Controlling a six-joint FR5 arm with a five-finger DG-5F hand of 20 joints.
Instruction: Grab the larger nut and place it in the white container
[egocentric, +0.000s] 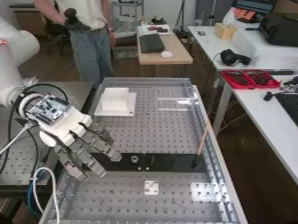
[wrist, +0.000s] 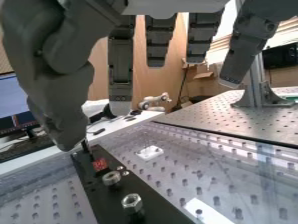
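High view gives you the white square container (egocentric: 116, 99) toward the perforated metal tabletop's (egocentric: 154, 134) far end, apart from the dark grey hand (egocentric: 65, 128). Fingers (wrist: 120, 65) open, empty. In the wrist view you get the larger-looking silver metal nut (wrist: 132, 201) on the long black plate (wrist: 100, 194), nearer the camera than the second silver nut (wrist: 112, 178).

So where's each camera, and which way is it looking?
High view: above the near end of the bench, looking down along it at a slant; the arm and hand come in from the left.
Wrist view: on the arm's wrist, looking past the hand's fingers, over the bench and two nuts.
Both share the hand, the bench, the black bar and the small white plate.
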